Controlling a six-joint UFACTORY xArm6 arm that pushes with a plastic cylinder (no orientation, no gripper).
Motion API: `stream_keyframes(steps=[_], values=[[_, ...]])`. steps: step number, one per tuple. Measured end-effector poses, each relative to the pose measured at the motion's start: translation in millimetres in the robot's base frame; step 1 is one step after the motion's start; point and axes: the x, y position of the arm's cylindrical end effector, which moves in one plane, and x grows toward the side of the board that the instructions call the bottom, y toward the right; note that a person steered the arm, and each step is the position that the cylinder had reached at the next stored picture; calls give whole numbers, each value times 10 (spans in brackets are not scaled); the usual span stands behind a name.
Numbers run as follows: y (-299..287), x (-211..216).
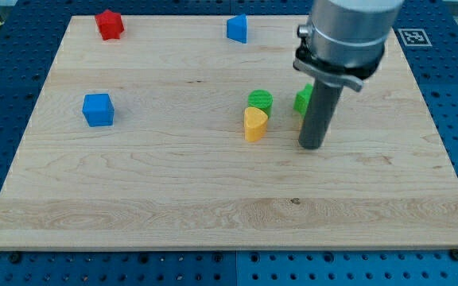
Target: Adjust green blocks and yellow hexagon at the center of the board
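Note:
A green cylinder (261,100) stands near the board's middle. A yellow heart-like block (254,125) touches it just below. A second green block (303,100) lies to the right and is mostly hidden behind my rod, so its shape cannot be made out. A thin yellow-orange sliver (300,121) shows at the rod's left edge below that green block; what it belongs to cannot be told. My tip (312,146) rests on the board to the right of the yellow block and just below the hidden green block.
A red block (110,25) sits at the view's top left. A blue block (238,28) sits at the top middle. A blue cube (98,110) sits at the left. The wooden board (173,199) lies on a blue perforated table.

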Motion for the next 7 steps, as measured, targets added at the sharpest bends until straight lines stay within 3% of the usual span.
stream_keyframes(steps=[2,3,4,5,7], values=[[-70,46],[237,283],[727,243],[663,-139],[-119,-610]])
